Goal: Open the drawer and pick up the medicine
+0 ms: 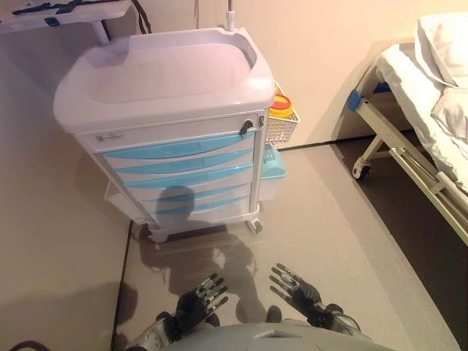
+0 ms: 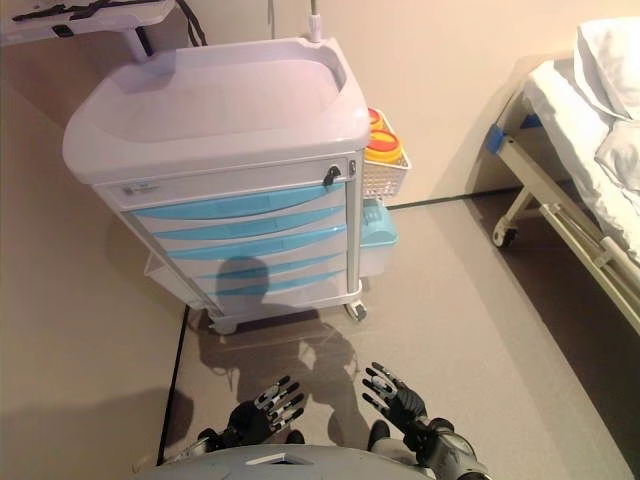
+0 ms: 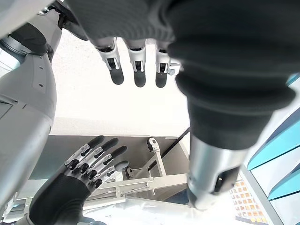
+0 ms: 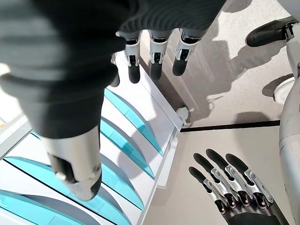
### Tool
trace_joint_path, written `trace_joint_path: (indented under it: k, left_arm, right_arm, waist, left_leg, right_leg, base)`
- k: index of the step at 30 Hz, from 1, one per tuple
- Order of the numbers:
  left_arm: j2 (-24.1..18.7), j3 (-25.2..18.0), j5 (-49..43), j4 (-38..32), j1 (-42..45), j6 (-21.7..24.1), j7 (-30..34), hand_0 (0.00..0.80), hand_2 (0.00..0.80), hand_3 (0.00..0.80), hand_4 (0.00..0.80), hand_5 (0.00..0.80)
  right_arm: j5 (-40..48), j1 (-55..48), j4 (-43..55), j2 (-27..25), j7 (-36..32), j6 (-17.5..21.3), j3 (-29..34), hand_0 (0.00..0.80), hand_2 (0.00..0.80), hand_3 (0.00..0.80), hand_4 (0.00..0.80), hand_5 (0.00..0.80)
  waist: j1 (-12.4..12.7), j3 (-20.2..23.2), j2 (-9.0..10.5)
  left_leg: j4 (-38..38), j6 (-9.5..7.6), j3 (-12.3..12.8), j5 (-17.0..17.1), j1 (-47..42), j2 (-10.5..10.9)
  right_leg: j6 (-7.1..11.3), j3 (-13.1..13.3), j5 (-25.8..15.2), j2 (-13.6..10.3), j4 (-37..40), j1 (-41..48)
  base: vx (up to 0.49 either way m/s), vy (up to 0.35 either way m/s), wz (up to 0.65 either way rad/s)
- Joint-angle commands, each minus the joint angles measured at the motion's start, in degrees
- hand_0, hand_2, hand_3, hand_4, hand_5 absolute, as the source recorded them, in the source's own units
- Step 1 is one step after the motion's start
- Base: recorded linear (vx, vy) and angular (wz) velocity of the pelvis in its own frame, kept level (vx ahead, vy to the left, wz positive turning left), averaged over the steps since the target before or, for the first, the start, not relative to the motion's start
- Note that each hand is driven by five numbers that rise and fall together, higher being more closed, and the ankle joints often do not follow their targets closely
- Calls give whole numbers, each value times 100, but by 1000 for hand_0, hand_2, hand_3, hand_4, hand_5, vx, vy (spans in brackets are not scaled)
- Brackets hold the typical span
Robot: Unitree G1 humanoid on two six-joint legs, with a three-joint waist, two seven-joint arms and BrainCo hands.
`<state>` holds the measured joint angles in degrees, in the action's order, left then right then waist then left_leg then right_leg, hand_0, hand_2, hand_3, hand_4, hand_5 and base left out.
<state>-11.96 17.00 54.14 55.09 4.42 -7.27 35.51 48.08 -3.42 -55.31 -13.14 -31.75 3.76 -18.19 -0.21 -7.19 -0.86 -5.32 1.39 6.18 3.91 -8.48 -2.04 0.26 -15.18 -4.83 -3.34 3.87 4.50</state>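
Note:
A white medical cart (image 1: 161, 80) stands on castors ahead of me, with several light blue drawers (image 1: 179, 150) in its front, all shut. No medicine shows. My left hand (image 1: 199, 301) and my right hand (image 1: 298, 288) hang low in front of me, well short of the cart, both with straight fingers and holding nothing. The left wrist view shows my left hand's fingers (image 3: 136, 63) straight and my right hand (image 3: 89, 161) beyond them. The right wrist view shows my right hand's fingers (image 4: 154, 58) straight over the drawers (image 4: 126, 122).
A white wire basket (image 1: 281, 124) with a yellow-lidded container (image 1: 282, 108) hangs on the cart's right side, a pale blue bin (image 1: 273, 170) below it. A hospital bed (image 1: 424, 110) stands at the right. A white tray on an arm shows at the top far left.

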Motion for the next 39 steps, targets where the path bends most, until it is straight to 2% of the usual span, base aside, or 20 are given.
trace_joint_path:
  k: [1, 5, 14, 28, 34, 39]
  left_arm:
    - [203, 7, 177, 154, -386, 109, 185, 0, 0, 0, 0, 0]
    - [201, -24, 305, 59, -371, 32, 356, 0, 0, 0, 0, 0]
    - [219, -31, 335, 50, -352, 198, 389, 0, 0, 0, 0, 0]
    - [236, -69, 434, 55, -338, 191, 415, 0, 0, 0, 0, 0]
    - [274, -111, 847, 36, -311, 121, 381, 0, 0, 0, 0, 0]
    - [340, -307, 1324, 114, -276, 30, 312, 0, 0, 0, 0, 0]
  right_arm:
    - [27, 245, -19, 158, -192, 70, -46, 0, 0, 0, 0, 0]
    - [25, 247, -38, 146, -222, 82, -35, 0, 0, 0, 0, 0]
    - [83, 252, -61, 167, -238, 117, -12, 0, 0, 0, 0, 0]
    - [54, 250, -40, 174, -205, 96, -1, 0, 0, 0, 0, 0]
    - [73, 248, -29, 146, -207, 74, 1, 0, 0, 0, 0, 0]
    - [100, 211, 34, 104, -203, -5, 50, 0, 0, 0, 0, 0]
  waist:
    - [-39, -114, -58]
    - [-31, -115, -67]
    - [-19, -120, -61]
    - [-11, -134, -62]
    - [4, -179, -62]
    - [-5, -304, -76]
  left_leg:
    - [32, 78, -145, -312, 253, 86]
    - [32, 84, -151, -307, 262, 84]
    - [32, 85, -153, -312, 258, 78]
    - [32, 76, -187, -315, 254, 93]
    - [32, 78, -200, -311, 258, 84]
    - [65, 60, -211, -336, 259, 90]
  right_leg:
    - [321, -157, 1079, -76, -756, 355]
    - [322, -161, 1079, -78, -761, 344]
    - [316, -164, 1082, -76, -754, 352]
    - [306, -164, 1096, -75, -768, 357]
    - [310, -157, 1075, -103, -765, 343]
    - [309, -128, 1084, -166, -863, 271]
  base:
    - [0, 0, 0]
    - [0, 0, 0]
    - [0, 0, 0]
    - [0, 0, 0]
    - [5, 5, 0]
    - [60, 57, 0]
